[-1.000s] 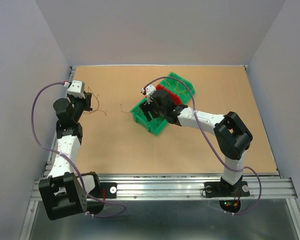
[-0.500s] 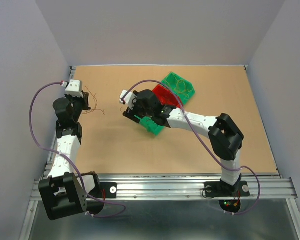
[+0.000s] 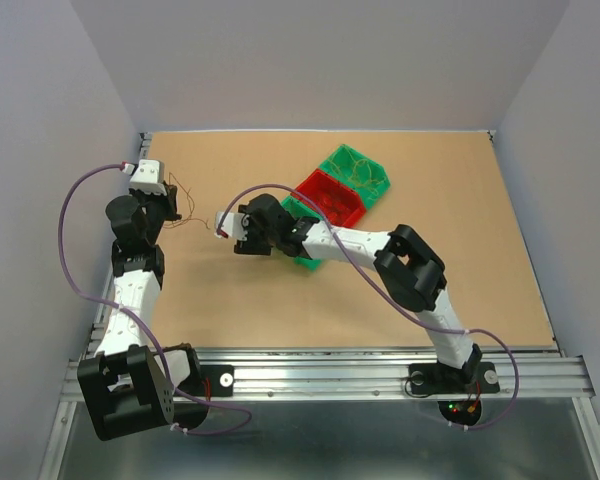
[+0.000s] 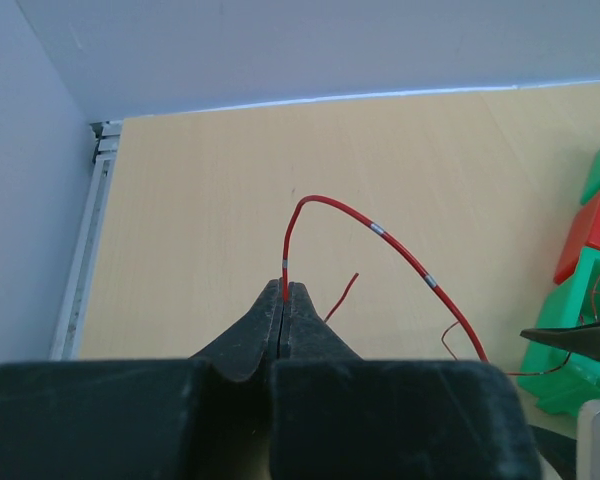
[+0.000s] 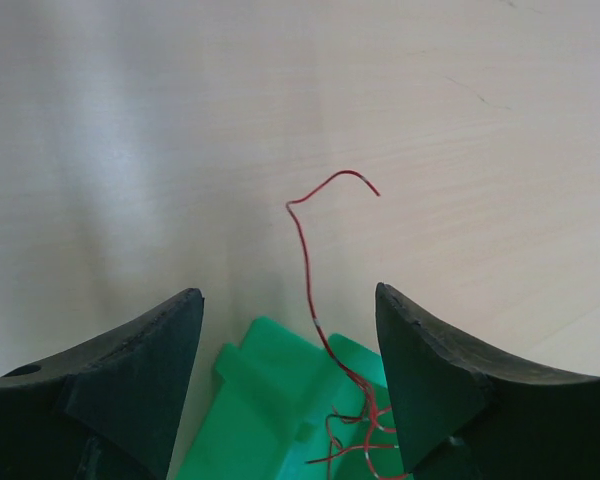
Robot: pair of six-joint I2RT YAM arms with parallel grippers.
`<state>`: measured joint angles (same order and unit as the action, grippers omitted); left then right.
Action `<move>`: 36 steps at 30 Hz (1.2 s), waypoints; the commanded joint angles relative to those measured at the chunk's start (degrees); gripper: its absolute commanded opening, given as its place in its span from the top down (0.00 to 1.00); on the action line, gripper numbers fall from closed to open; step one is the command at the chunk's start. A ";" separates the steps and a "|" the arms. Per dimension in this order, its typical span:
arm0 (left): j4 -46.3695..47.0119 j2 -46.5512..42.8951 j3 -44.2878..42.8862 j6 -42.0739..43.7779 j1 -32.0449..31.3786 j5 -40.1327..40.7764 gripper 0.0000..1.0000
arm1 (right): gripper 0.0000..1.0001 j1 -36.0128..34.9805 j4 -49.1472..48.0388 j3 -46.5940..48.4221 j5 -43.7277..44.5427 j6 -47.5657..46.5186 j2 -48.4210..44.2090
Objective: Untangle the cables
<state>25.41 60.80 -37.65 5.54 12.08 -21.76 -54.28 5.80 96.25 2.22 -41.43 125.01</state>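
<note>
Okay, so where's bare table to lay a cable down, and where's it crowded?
Bare: the table right of the red bin and green bins, and the near strip between the arm bases. Crowded: middle-left, where the left gripper, right gripper and cables meet.

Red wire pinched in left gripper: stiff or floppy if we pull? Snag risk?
Probably springy, not limp: the red wire holds a free arch above the shut left gripper. Likely very light, being hair-thin. Pulling may drag others: more strands sit bunched at the green bin.
</note>
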 commanded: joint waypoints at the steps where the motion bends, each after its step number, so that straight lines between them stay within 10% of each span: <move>1: 1.84 -0.94 -2.87 0.17 0.14 -0.21 1.00 | 0.28 -1.00 0.35 5.79 3.14 -3.57 1.81; 7: 1.75 -0.85 -2.87 0.35 0.23 -0.48 1.00 | 0.42 -1.53 0.44 8.86 7.00 -5.15 5.59; 15: 1.84 -0.59 -2.96 0.44 0.23 -1.09 1.00 | 0.99 -1.53 0.26 10.98 6.41 -3.14 5.95; 36: 1.66 -1.21 -2.52 0.70 0.23 -2.94 1.00 | 1.00 3.91 -28.39 -18.01 -2.82 24.80 -12.51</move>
<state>25.41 60.82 -37.65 5.65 12.10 -23.49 -53.17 -14.68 83.77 1.93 -26.48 115.28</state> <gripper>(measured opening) 0.030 0.019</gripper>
